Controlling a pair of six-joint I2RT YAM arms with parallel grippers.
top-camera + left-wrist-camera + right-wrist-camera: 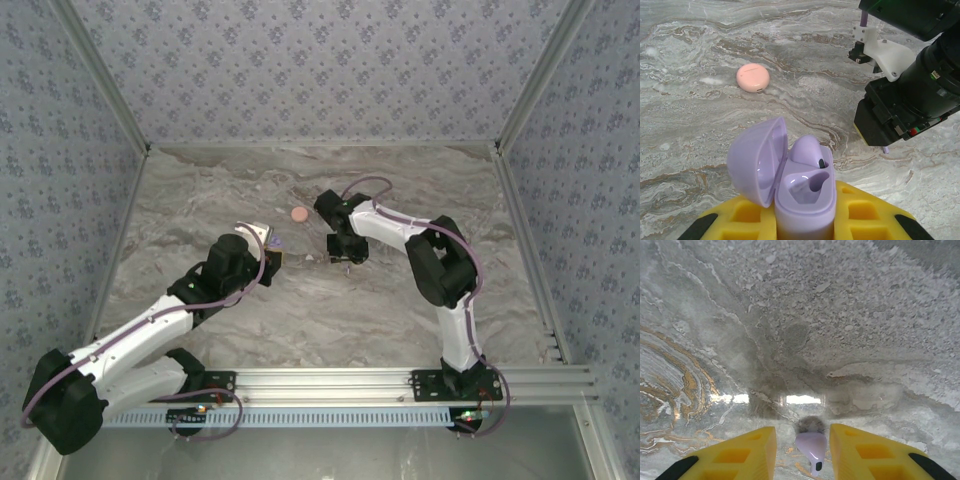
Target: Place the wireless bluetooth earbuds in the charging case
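Plainly, the right end effector (802, 431) sits low over the desk (850, 315). Its yellow fingers (740, 450) are spread either side of a loose purple earbud (811, 446) at the bottom centre of the right wrist view. A gap shows on the bud's left side, so it is straddled, not pinched.

The risk, as I judge it, comes from the bud itself. It is tiny, rounded and glossy, and it lies nearer one finger than the other. A squeeze could shove it sideways, roll it, or flick it out across the marbled surface. If it is caught crooked, its stem would likely meet the socket at a bad angle.

The left end effector (805, 212) is pressed together on the purple charging case (807, 197). It holds the case at the bottom centre of the left wrist view, with the lid (757, 162) swung open to the left. A hard push from the other arm could twist the case in that grip or knock the lid shut.

Inside the case, a seated earbud (807, 149) fills the rear socket, and the front socket looks empty. Toward the upper left of that view a salmon-pink case (753, 77) lies shut on the desk, well apart, so its contents are hidden.
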